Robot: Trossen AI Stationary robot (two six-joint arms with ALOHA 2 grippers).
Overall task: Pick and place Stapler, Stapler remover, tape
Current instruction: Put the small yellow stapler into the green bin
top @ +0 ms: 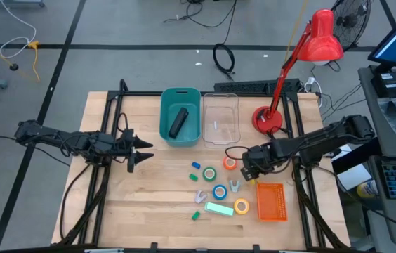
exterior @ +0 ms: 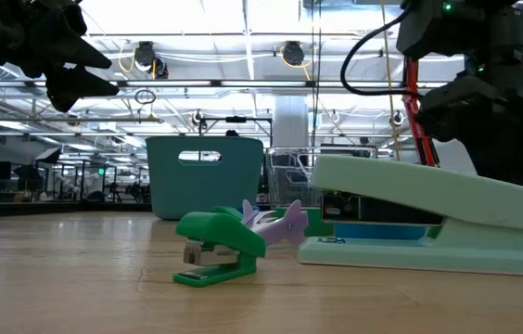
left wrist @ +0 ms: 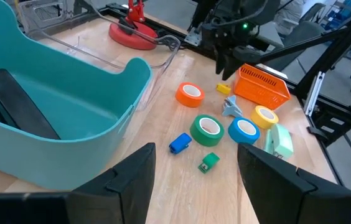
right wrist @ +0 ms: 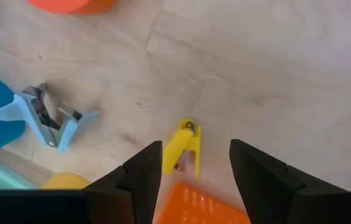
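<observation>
The black stapler [top: 177, 121] lies inside the teal bin [top: 165, 133]. The orange [top: 229, 163], green [top: 210, 173], blue [top: 220, 191] and yellow [top: 241, 206] tape rolls lie flat on the table. A small yellow stapler lies on the wood beside the orange basket [top: 271, 202]. My right gripper [right wrist: 194, 177] hovers open just above it, fingers pointing down, one on either side of it and clear of it. My left gripper [top: 142, 151] waits open at the table's left, above the wood.
A pale blue remover [right wrist: 48, 121], a purple one [top: 201, 197], two small green staplers [exterior: 210, 250] and a mint stapler [top: 219, 209] lie among the rolls. A clear tub [top: 220, 118] stands right of the bin, and a red lamp [top: 268, 119] at the far right.
</observation>
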